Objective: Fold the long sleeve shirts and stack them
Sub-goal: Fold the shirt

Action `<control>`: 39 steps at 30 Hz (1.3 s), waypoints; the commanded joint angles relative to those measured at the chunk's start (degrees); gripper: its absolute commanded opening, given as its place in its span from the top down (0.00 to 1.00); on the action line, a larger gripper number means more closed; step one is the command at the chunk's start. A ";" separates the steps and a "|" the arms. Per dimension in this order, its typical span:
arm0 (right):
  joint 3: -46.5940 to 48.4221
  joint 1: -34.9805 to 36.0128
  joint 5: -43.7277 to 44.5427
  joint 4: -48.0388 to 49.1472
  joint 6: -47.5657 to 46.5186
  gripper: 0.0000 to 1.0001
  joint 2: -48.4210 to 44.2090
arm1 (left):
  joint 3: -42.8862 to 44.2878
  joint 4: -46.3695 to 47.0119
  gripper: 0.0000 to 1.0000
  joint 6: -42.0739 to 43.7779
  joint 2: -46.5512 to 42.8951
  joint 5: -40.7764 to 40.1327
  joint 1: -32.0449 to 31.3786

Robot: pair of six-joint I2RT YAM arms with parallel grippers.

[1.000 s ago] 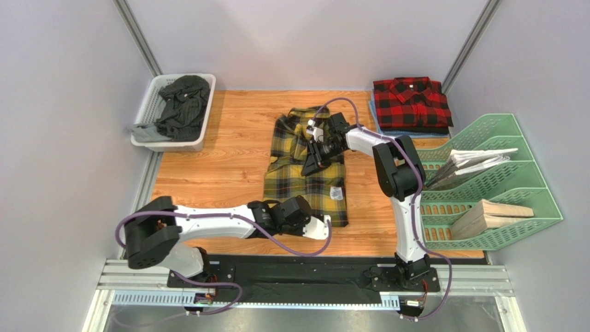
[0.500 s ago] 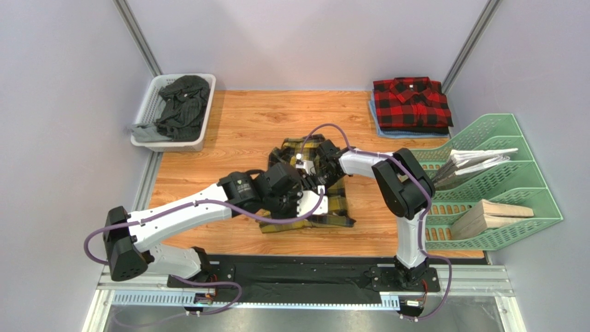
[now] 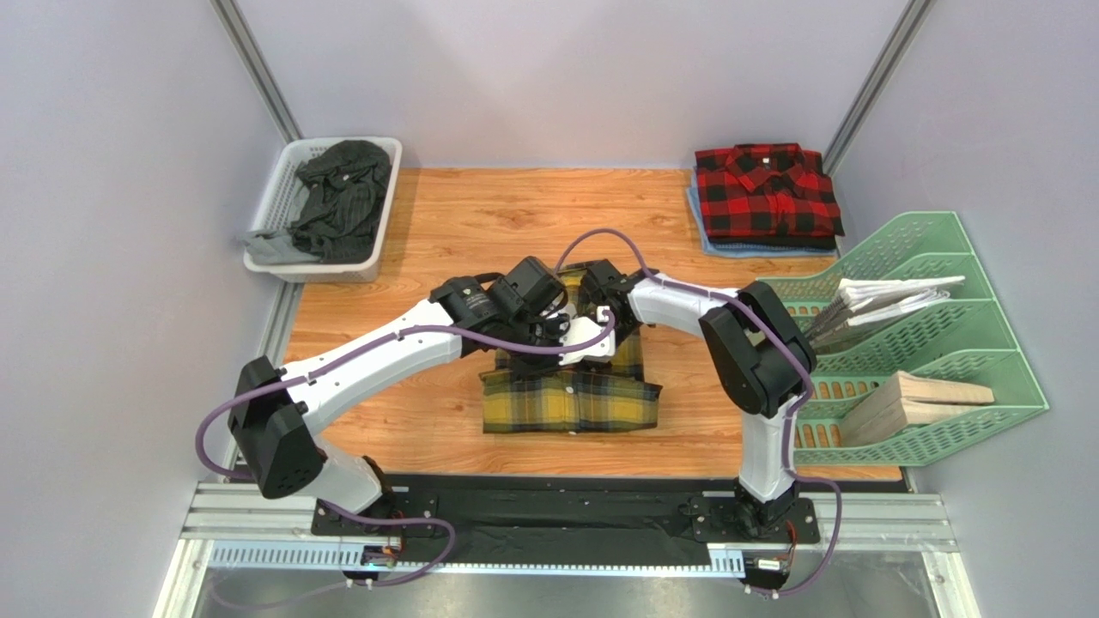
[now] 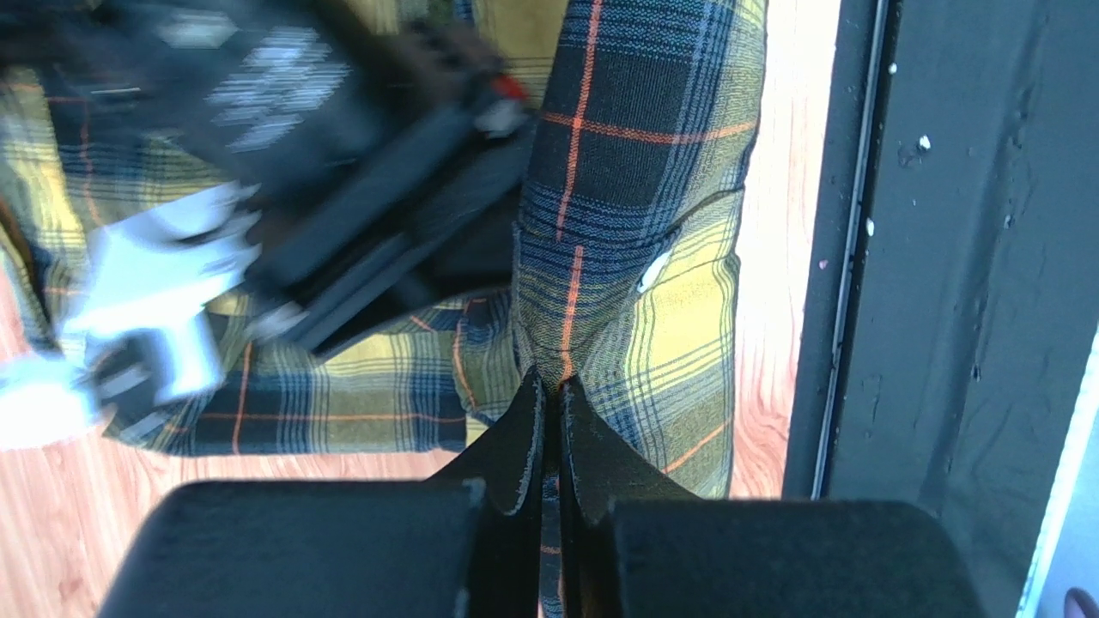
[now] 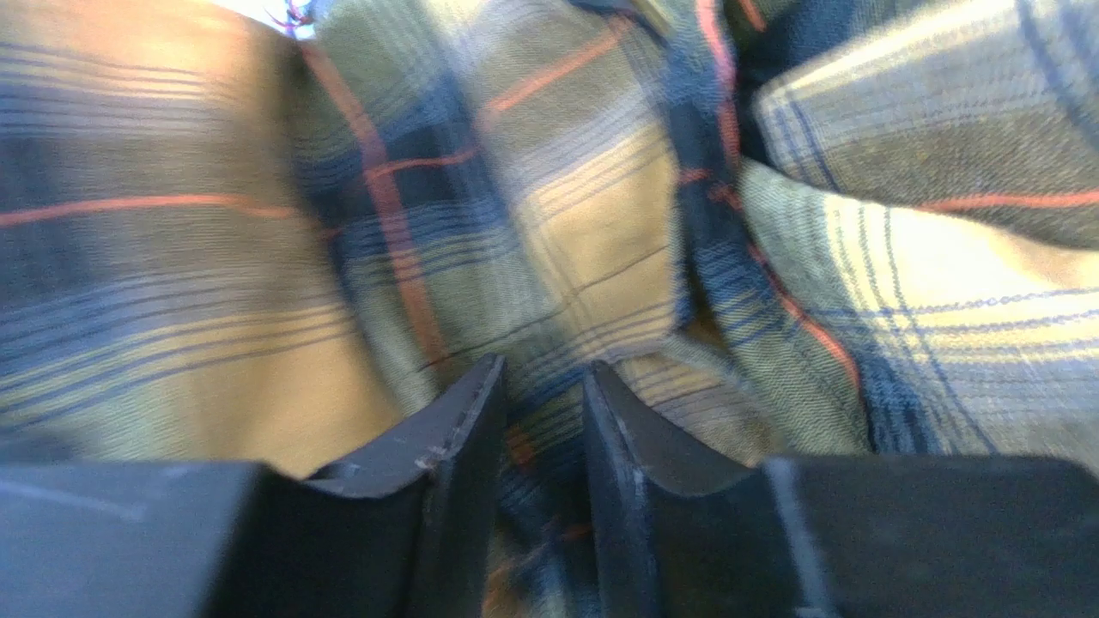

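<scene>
Yellow-and-dark-green plaid flannel shirt [image 3: 568,393] sat half folded in the middle of the wooden table [image 3: 426,245], near its front edge. The folded red-and-black plaid flannel shirt [image 3: 766,193] lay in the far right corner, well apart from it. We saw the left gripper [image 4: 548,384] clamped tight on a ridge of the yellow cloth. The right gripper [image 5: 542,386] had its jaws a little apart with plaid in the gap, and we couldn't tell if it was actually pinching anything. Our worries: the 2 grippers were crowded right beside each other over 1 bunched fold, so they could easily bump. If the right one lost its cloth unevenly, the fold could flop open. A pull from the left could also drag the whole shirt crooked.
</scene>
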 commanded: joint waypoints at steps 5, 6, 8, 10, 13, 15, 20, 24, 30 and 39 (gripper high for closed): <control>18.94 -7.04 -1.49 -16.32 -7.36 0.59 0.36 | 2.62 -0.49 1.00 5.74 1.93 5.33 2.85; 20.54 -7.93 -0.89 -16.67 -7.35 0.59 2.02 | 2.97 -0.76 1.00 6.09 2.63 6.29 3.20; 26.40 -10.03 0.69 -16.59 -7.00 0.59 4.48 | 4.20 -1.55 1.00 7.41 3.33 7.26 4.08; 31.25 -11.53 3.33 -16.50 -5.25 0.59 9.47 | 4.99 -2.08 1.00 8.64 4.65 8.14 4.96; 38.56 -13.73 6.06 -16.15 -2.88 0.59 14.76 | 7.36 -3.39 1.00 9.78 6.93 9.73 7.06; 42.94 -14.79 6.85 -16.50 -1.82 0.59 19.69 | 9.38 -4.54 1.00 10.66 9.21 10.51 8.12; 46.30 -15.05 6.33 -17.82 -1.73 0.61 26.98 | 15.61 -6.38 1.00 13.74 15.10 12.27 11.73; 46.92 -15.05 5.10 -19.49 -2.70 0.61 28.14 | 20.46 -5.86 1.00 15.23 21.61 12.10 14.19; 47.71 -15.05 3.78 -21.68 -4.89 0.61 28.05 | 28.46 -4.54 0.93 16.90 30.05 11.49 17.88; 60.51 -20.23 10.54 -21.78 -6.12 0.37 26.03 | 39.80 -3.04 0.48 13.75 32.43 11.22 24.38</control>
